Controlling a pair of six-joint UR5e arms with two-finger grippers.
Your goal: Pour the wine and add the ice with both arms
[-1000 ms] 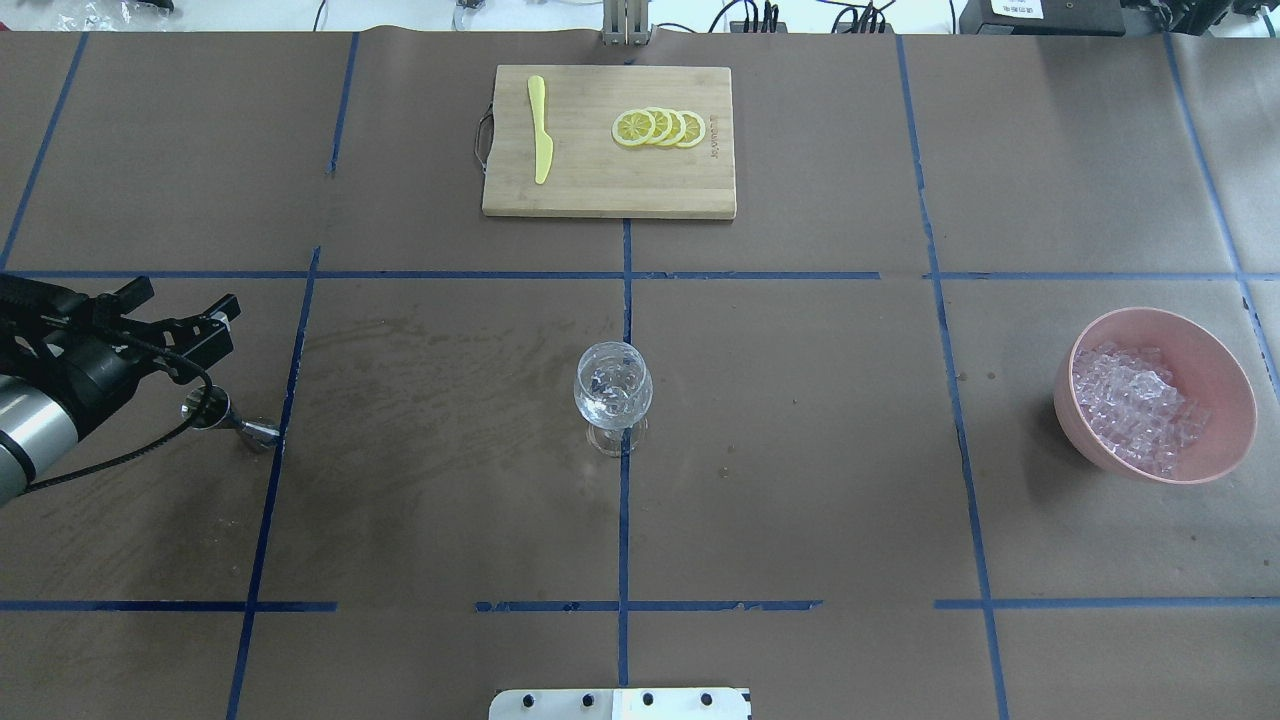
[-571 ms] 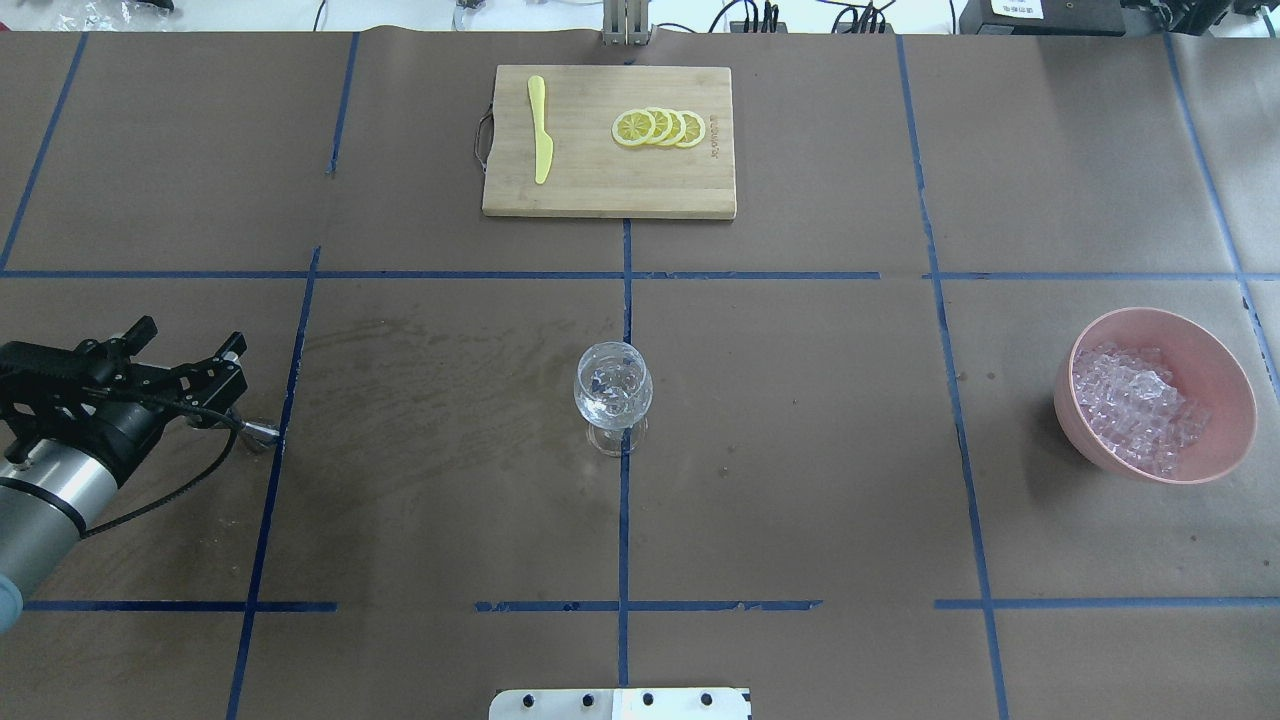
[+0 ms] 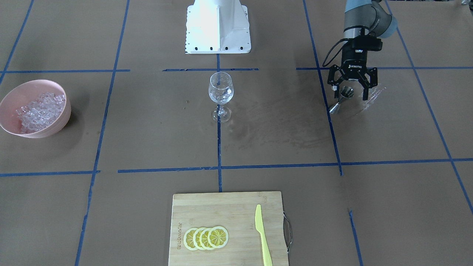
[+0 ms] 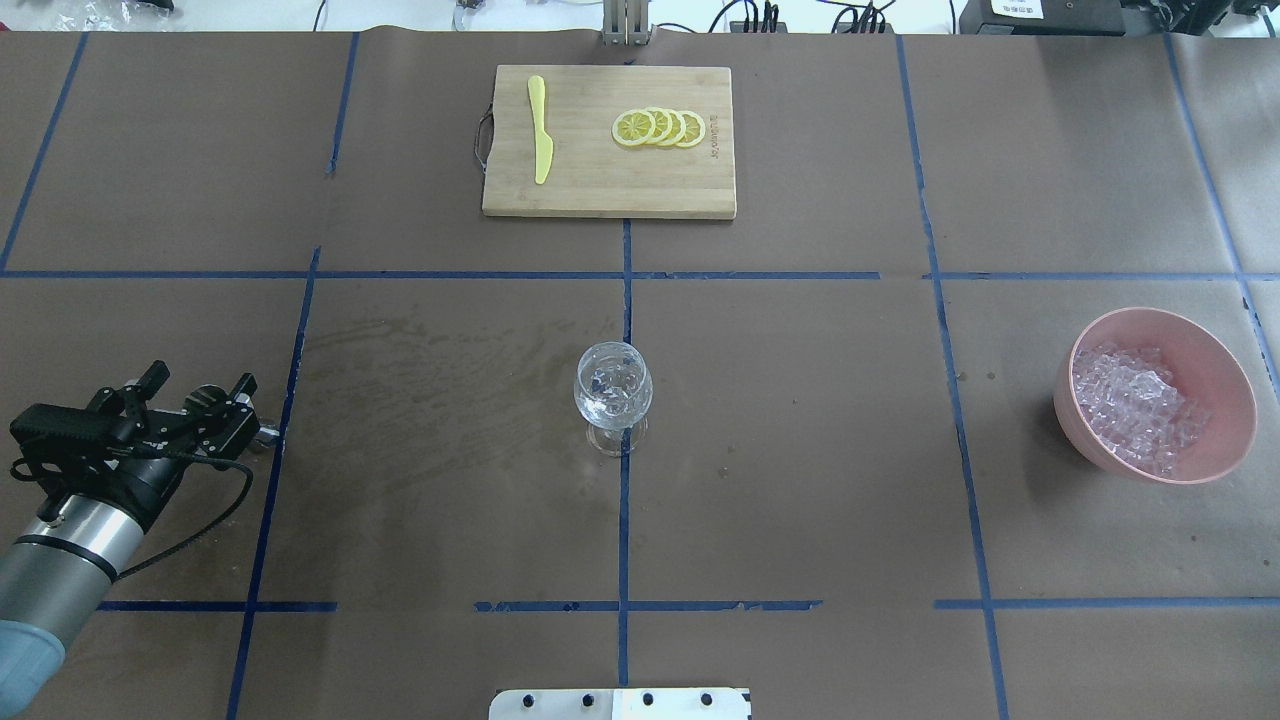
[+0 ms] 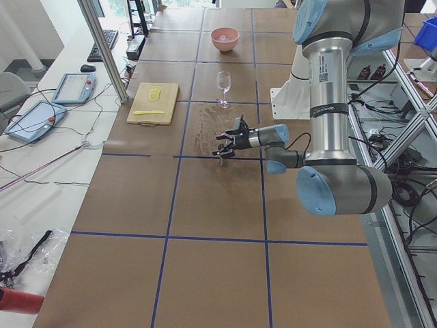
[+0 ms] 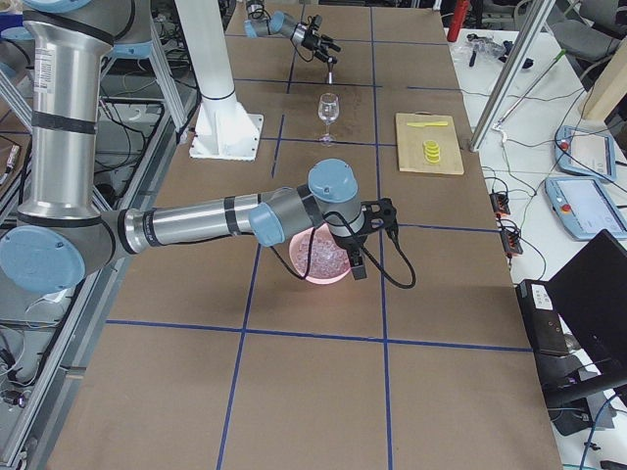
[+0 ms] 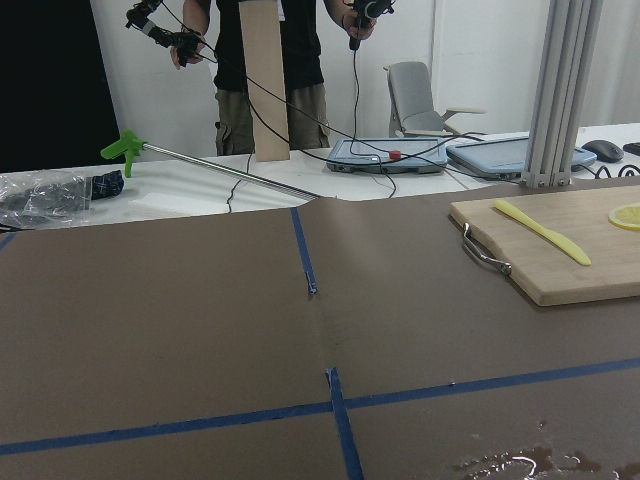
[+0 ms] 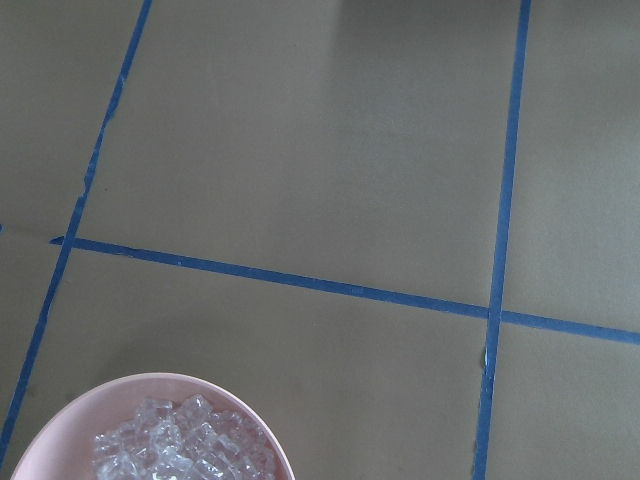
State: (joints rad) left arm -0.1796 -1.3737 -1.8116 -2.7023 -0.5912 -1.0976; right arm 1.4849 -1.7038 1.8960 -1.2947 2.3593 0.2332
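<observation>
Many ice cubes [image 6: 312,257] in pink bowl [image 6: 315,280] close beneath right gripper [image 6: 359,269], aperture untellable; left gripper [image 3: 350,94] wide apart, empty.

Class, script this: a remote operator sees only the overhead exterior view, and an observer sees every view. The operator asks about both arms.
Operator: What lies beneath the left end effector?
Observer: The front-facing view shows a metal jigger standing upright under that open end effector.
Operator: I see no right arm. Where is it?
Observer: The exterior right view shows the right end effector pointing down close by the pink bowl of ice.
</observation>
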